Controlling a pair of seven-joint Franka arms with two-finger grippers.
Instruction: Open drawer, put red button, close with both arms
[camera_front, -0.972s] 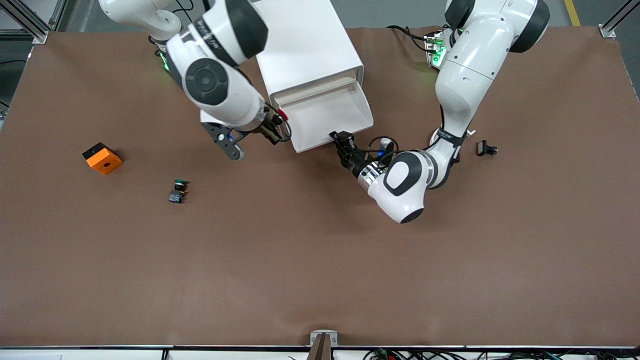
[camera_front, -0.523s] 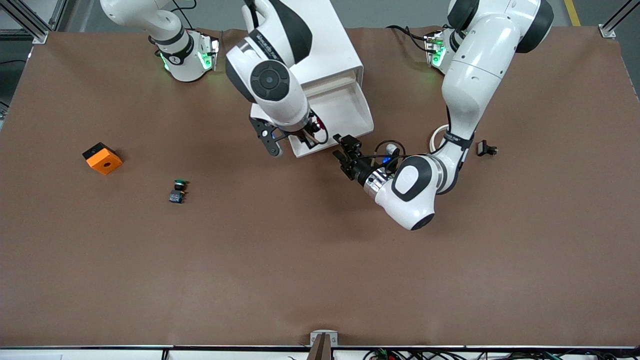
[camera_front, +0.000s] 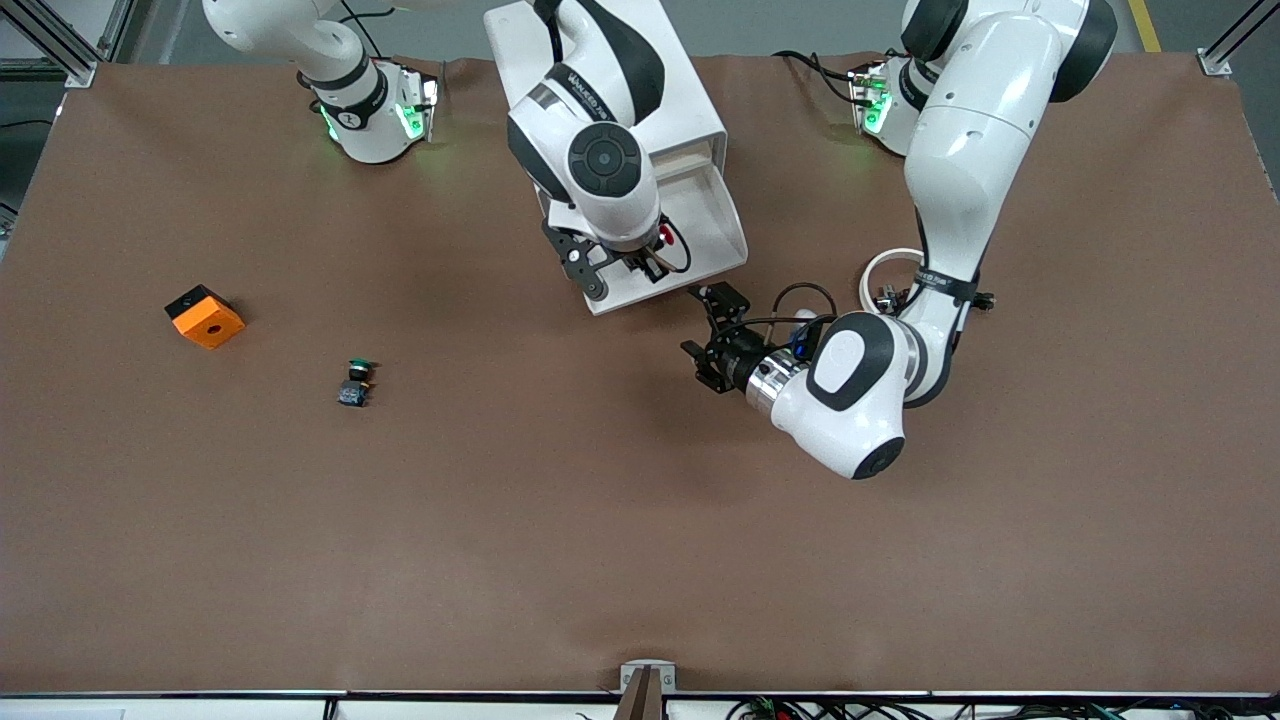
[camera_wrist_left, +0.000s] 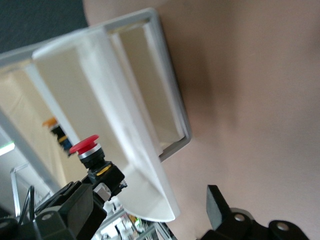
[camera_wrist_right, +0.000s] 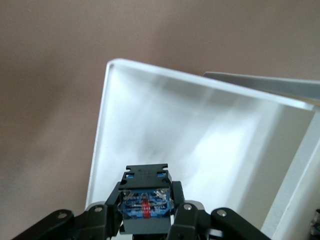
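The white cabinet (camera_front: 685, 95) stands between the arms' bases with its drawer (camera_front: 716, 214) pulled out toward the front camera. My right gripper (camera_front: 652, 262) hangs over the open drawer, shut on the red button (camera_front: 664, 233). In the right wrist view the button's blue base (camera_wrist_right: 146, 207) sits clamped between the fingers above the drawer's white floor (camera_wrist_right: 210, 145). The left wrist view shows the red cap (camera_wrist_left: 84, 144) beside the drawer wall (camera_wrist_left: 131, 117). My left gripper (camera_front: 708, 328) is open and empty, just off the drawer's front edge over the table.
An orange cube (camera_front: 204, 316) and a green-capped button (camera_front: 354, 382) lie toward the right arm's end of the table. A white ring (camera_front: 886, 268) and a small black part (camera_front: 980, 298) lie by the left arm's forearm.
My left gripper has opened and drawn back from the drawer's front. My right arm has swung the red button from beside the drawer to over its open tray.
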